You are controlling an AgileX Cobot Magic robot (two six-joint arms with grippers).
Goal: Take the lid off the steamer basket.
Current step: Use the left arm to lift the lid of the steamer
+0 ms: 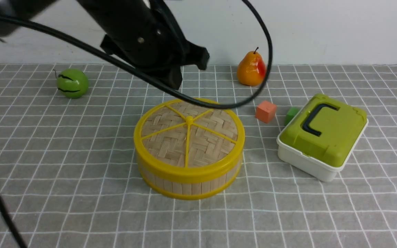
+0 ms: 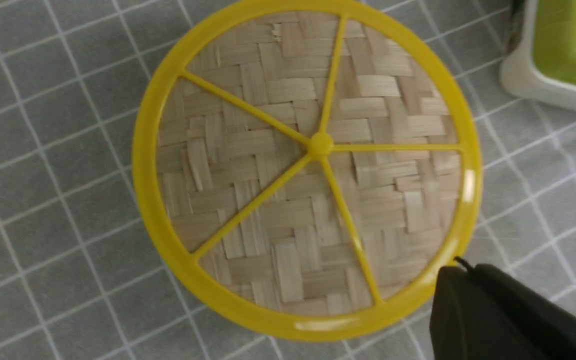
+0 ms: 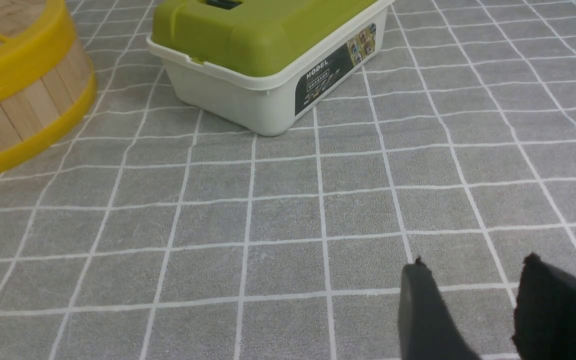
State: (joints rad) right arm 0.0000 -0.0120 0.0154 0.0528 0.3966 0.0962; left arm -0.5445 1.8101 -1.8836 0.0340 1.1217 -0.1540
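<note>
The lid (image 1: 171, 137), woven pale bamboo with a yellow rim and spokes, sits closed on the steamer basket (image 1: 184, 187) at the middle of the cloth. My left gripper (image 1: 172, 81) hangs above and just behind the basket's far edge. In the left wrist view the lid (image 2: 278, 200) fills the middle of the picture, and the left gripper (image 2: 455, 267) is shut and empty, its tips over the lid's rim. My right gripper (image 3: 475, 262) is open and empty above bare cloth; the basket (image 3: 23, 110) lies some way from it. The right gripper is out of the front view.
A white box with a green top and black handle (image 1: 322, 134) stands right of the basket. An orange cube (image 1: 265, 111) and a green cube (image 1: 291, 114) lie between them. A pear (image 1: 251, 69) stands back right, a green fruit (image 1: 72, 82) back left. A black cable (image 1: 219, 105) hangs over the lid's far edge.
</note>
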